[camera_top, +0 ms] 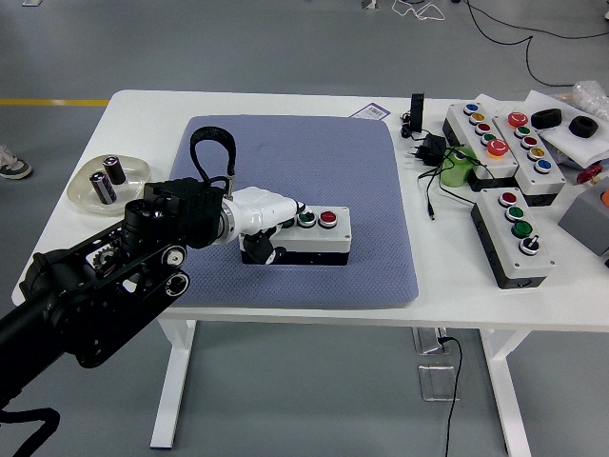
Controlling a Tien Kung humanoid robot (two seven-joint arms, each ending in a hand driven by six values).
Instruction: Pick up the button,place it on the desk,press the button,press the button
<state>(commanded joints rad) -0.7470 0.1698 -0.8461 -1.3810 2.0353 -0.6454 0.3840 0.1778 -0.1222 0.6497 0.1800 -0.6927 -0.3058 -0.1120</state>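
Button box (pixel 319 233) under left hand (pixel 266 211)

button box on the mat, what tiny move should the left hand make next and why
Probably lift the left hand straight up a little. It lies over the left end of the button box, hiding the leftmost button, while the middle green button and the red button show clear. The box already sits flat on the blue mat, so a release should come before a second press.
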